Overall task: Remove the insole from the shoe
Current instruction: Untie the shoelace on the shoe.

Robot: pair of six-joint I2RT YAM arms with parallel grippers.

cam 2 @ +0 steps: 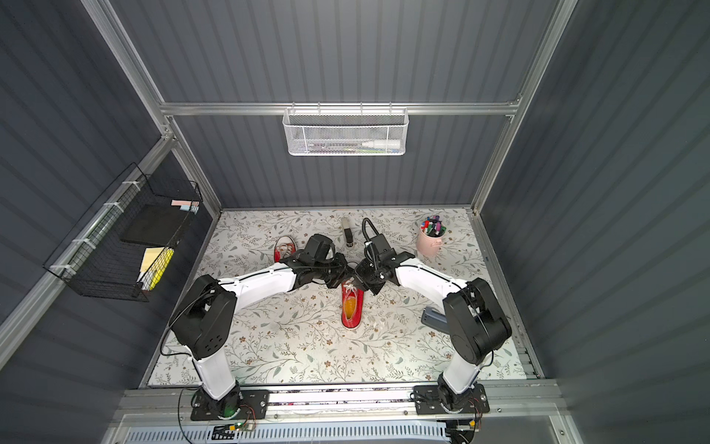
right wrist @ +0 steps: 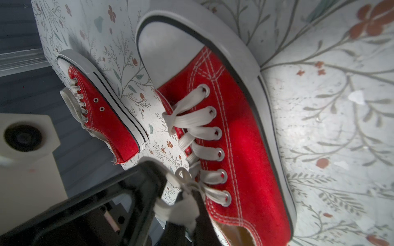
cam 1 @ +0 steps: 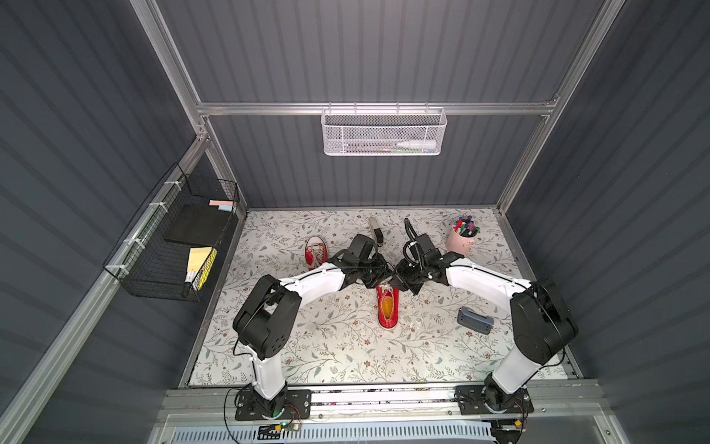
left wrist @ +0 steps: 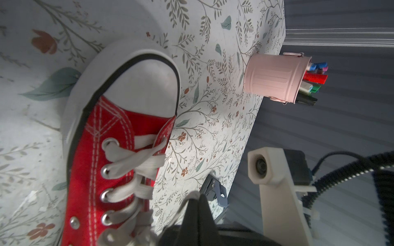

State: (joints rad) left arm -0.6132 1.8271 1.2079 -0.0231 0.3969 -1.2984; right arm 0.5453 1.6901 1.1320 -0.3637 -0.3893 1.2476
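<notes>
Gaping red shoe (cam 1: 388, 322), orange insole (cam 1: 387, 305) inside

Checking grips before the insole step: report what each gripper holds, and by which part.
The left gripper and right gripper each pinch a loose end of the white shoelace of the red sneaker.

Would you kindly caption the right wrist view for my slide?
Right gripper shut on a lace of the near shoe; second shoe lies beyond.
</notes>
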